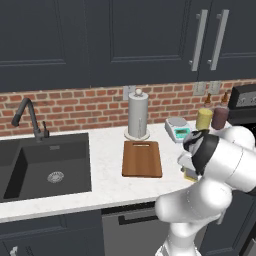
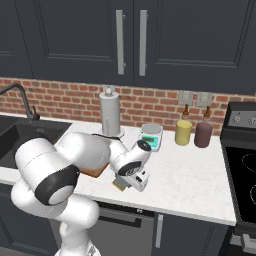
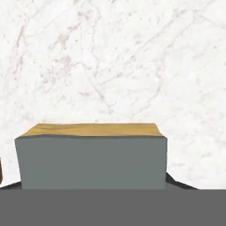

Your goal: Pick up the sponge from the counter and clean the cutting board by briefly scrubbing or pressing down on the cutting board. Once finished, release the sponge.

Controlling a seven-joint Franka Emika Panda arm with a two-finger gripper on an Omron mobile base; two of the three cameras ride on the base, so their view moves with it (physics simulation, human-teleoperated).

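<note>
The sponge (image 3: pixel 90 163), a dark grey-green layer over a yellow base, lies on the white marbled counter (image 3: pixel 110 57) close under the hand. My gripper (image 3: pixel 90 183) is down over it, open, with a dark fingertip at each side and a gap on the left. From the right base view the gripper (image 2: pixel 128 183) hangs low over the counter's front part, and the sponge (image 2: pixel 119 186) peeks out beside it. The brown cutting board (image 1: pixel 142 159) lies left of the sponge (image 1: pixel 190 175), partly hidden by my arm in the right base view.
A paper towel roll (image 1: pixel 138 116) stands behind the board. A white scale (image 1: pixel 178 129), a yellow bottle (image 1: pixel 203 118) and a dark red bottle (image 1: pixel 220 116) stand at the back right. The black sink (image 1: pixel 47 165) is at the left, the stove (image 2: pixel 245 165) at the right.
</note>
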